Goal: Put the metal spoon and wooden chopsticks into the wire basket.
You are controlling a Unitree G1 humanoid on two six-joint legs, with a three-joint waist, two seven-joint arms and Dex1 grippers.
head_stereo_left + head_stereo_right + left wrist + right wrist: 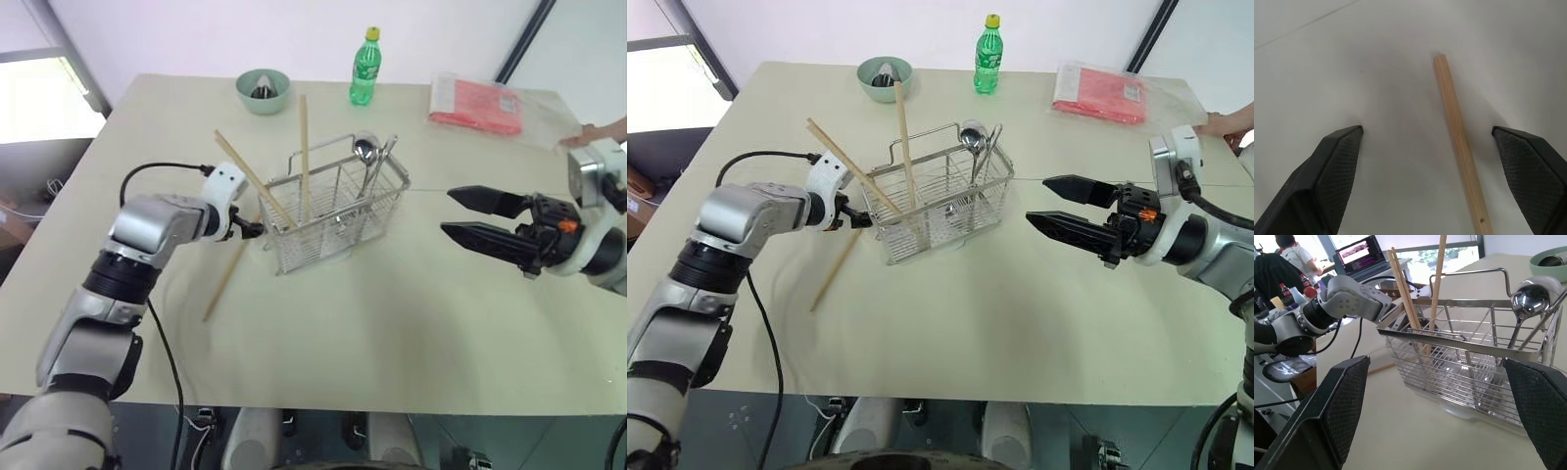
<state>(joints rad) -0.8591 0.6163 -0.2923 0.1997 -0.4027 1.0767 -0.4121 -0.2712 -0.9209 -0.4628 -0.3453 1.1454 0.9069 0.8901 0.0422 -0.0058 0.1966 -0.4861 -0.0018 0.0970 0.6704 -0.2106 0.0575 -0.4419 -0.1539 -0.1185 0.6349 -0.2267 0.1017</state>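
straddling loose chopstick | left tool open, empty | right tool open, empty

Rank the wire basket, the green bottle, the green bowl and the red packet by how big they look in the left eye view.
1. wire basket
2. red packet
3. green bottle and green bowl: too alike to rank.
The basket sits nearest the camera, so true sizes are unsure.

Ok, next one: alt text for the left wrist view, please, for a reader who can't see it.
A single wooden chopstick lies flat on the pale table, framed between the two black fingers of the open left gripper, nearer one finger than the other. Neither finger touches the stick.
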